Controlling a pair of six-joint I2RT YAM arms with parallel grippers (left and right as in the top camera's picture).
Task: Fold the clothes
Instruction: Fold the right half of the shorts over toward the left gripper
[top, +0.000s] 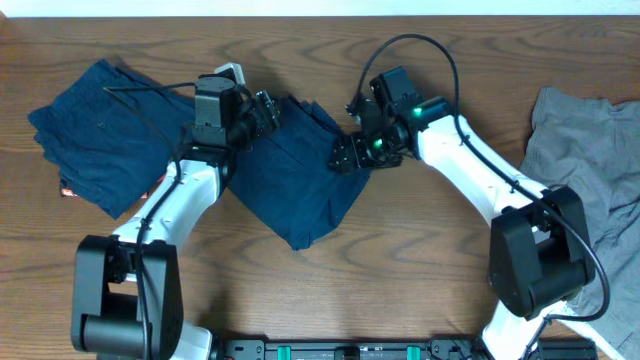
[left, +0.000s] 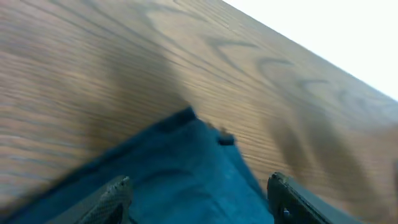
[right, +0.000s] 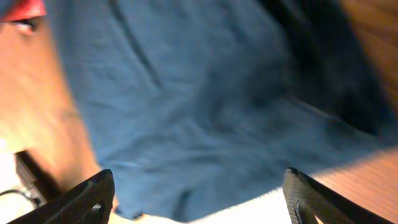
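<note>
Both wrist views are smeared with blur, so we get little fine detail from them. From overhead, the navy shorts (top: 300, 185) lie spread and skewed in the middle of the bench (top: 400, 270), between the two arms. Their upper edge is partly hidden under the left pincer (top: 266, 112) at the upper left corner and the right pincer (top: 347, 155) at the upper right edge. In the left wrist view the fingers (left: 112, 198) stand wide apart, released, with blue cloth running between them to a corner lying on the wood. We cannot tell whether the cloth touches the pads. In the right wrist view the right pincer's fingers (right: 93, 200) are also spread and released over a broad field of blue cloth. Its folds are too blurred to sort out. A folded navy piece (top: 95, 135) sits at the far left, its right edge covered by the left arm, with a thin black cable (top: 140, 92) lying across its top. A small red scrap (top: 68, 188) shows at its lower edge, but we cannot make out what it is. The grey garment (top: 590, 170) lies at the far right, cut off by the frame edge and partly hidden by the right arm's base. Bare wood lies open in front of the shorts towards the arm bases. There is also a strip between the shorts and the grey garment, which the right arm crosses.
</note>
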